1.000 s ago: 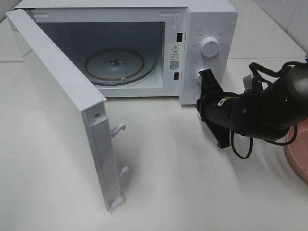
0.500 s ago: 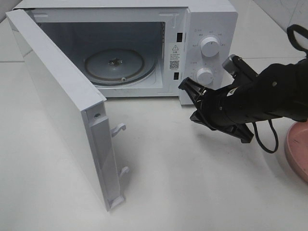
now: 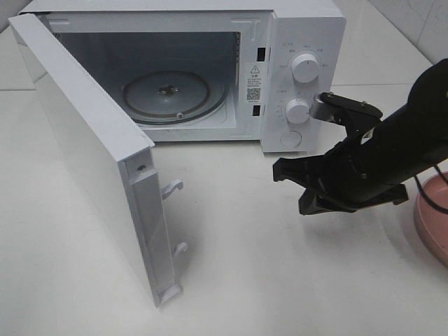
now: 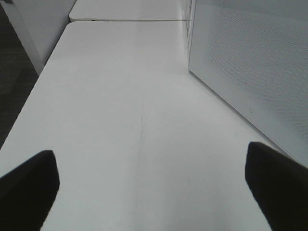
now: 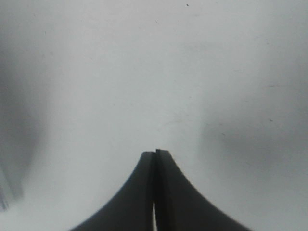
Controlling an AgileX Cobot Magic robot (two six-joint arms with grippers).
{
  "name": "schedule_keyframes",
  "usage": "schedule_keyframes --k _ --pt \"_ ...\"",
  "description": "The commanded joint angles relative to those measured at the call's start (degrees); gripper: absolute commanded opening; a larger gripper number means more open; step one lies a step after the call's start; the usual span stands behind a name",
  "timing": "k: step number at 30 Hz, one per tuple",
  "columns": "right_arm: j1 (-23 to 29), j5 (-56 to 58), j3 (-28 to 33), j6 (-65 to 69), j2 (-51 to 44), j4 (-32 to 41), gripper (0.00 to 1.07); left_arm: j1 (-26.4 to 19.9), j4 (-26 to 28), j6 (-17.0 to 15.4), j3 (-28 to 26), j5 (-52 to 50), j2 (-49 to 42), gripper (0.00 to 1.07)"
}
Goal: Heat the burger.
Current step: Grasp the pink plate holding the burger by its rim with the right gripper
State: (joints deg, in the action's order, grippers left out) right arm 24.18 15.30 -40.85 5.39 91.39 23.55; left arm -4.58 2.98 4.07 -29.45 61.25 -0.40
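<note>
The burger is out of view in every frame. Only the edge of the pink plate (image 3: 434,220) shows, at the far right of the table, partly behind my right arm. My right gripper (image 3: 299,190) hangs over the table in front of the microwave's (image 3: 308,28) control panel, apart from it. In the right wrist view its fingers (image 5: 155,159) are pressed together, empty, over bare table. My left gripper (image 4: 154,192) is open and empty. Its two dark fingertips (image 4: 29,183) stand wide apart low over the table, beside the microwave's perforated side wall (image 4: 250,62).
The microwave door (image 3: 91,147) stands wide open, swung out to the left front. The glass turntable (image 3: 171,94) inside holds nothing. Two white knobs (image 3: 306,68) sit on the panel. White table (image 3: 280,280) spreads in front.
My right arm has swung down and right, away from the lower knob, and turned so that its gripper now faces the table.
</note>
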Motion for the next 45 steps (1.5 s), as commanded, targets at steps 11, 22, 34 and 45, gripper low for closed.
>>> schedule_keyframes --k 11,22,34,45 --pt "-9.40 22.23 0.00 -2.64 -11.69 -21.37 0.15 -0.11 -0.23 -0.11 -0.06 0.06 -0.80 0.98" --pt "-17.53 24.98 0.00 -4.76 -12.20 -27.90 1.03 -0.11 -0.23 -0.11 -0.06 0.06 -0.80 0.98" --pt "-18.16 23.15 0.00 -5.04 -7.79 -28.93 0.96 -0.11 -0.23 -0.11 -0.06 0.06 -0.80 0.98" --pt "-18.16 16.16 0.00 -1.32 3.04 -33.23 0.94 -0.11 -0.23 -0.11 -0.06 0.06 -0.80 0.98"
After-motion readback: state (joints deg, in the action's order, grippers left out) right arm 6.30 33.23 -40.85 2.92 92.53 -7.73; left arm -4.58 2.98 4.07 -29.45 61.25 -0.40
